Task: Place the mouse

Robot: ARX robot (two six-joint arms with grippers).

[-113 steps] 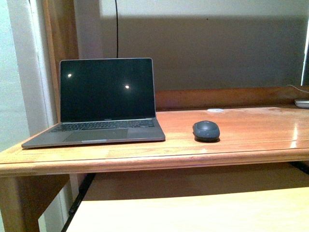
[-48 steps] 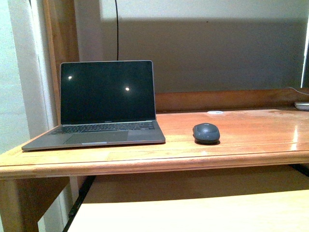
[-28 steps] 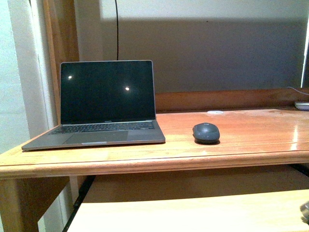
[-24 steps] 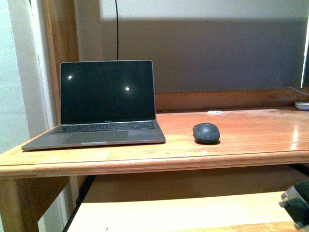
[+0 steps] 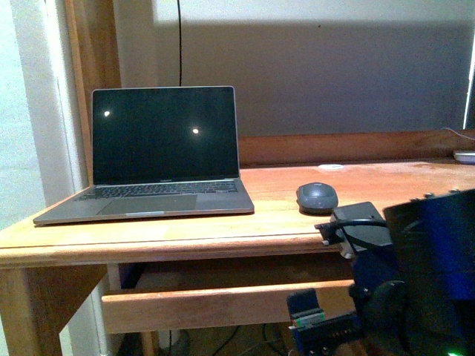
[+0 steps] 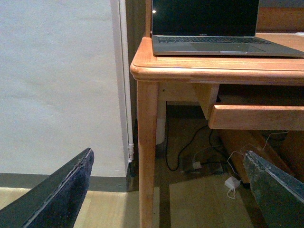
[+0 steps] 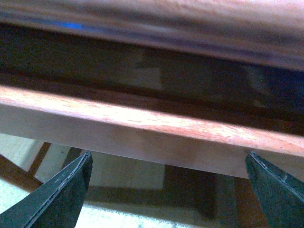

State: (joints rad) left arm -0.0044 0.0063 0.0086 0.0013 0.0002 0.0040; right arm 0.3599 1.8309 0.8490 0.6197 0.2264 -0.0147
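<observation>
The mouse (image 5: 317,197) is a small dark grey oval lying on the wooden desk (image 5: 223,230), right of the open laptop (image 5: 159,156). My right arm (image 5: 415,282) rises at the lower right, in front of and below the desk edge, apart from the mouse. My right gripper (image 7: 168,194) is open and empty, facing the wooden rail (image 7: 142,133) under the desk top. My left gripper (image 6: 175,190) is open and empty, low by the desk's left leg (image 6: 147,156). The mouse shows in neither wrist view.
A small flat white disc (image 5: 332,167) lies behind the mouse near the desk's back board. A pale object (image 5: 464,156) sits at the far right edge. Cables and a white adapter (image 6: 232,183) lie on the floor under the desk.
My right arm has come up into the front view at the lower right. The drawer has been pushed in and now shows its front rail under the desk. The mouse and laptop have not moved.
</observation>
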